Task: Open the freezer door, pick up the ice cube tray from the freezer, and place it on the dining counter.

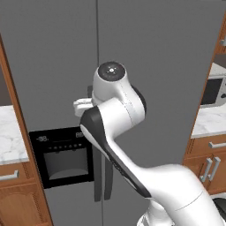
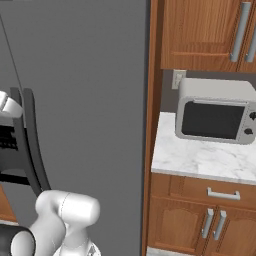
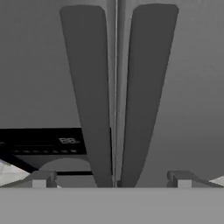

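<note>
The freezer door (image 3: 43, 65) is shut in front of me, its handle (image 3: 89, 96) rising from six toward eleven o'clock between my fingertips (image 3: 41, 178), with my gripper (image 3: 111, 181) spread wide and empty. I judge the risk is closing on the neighbouring door's handle (image 3: 146, 87), just beside it, and pulling the wrong door. The hand view shows both handles and the dispenser panel (image 3: 41, 142) at nine o'clock; the right base view adds, farther off, the microwave (image 2: 216, 112) on the side counter (image 2: 200, 160).

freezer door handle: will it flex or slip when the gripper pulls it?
Probably stiff: the freezer door handle looks like a thick solid bar. Its smooth, curved face could let the fingers slide along it. The tall freezer door likely swings heavily, so pull steadily.
</note>
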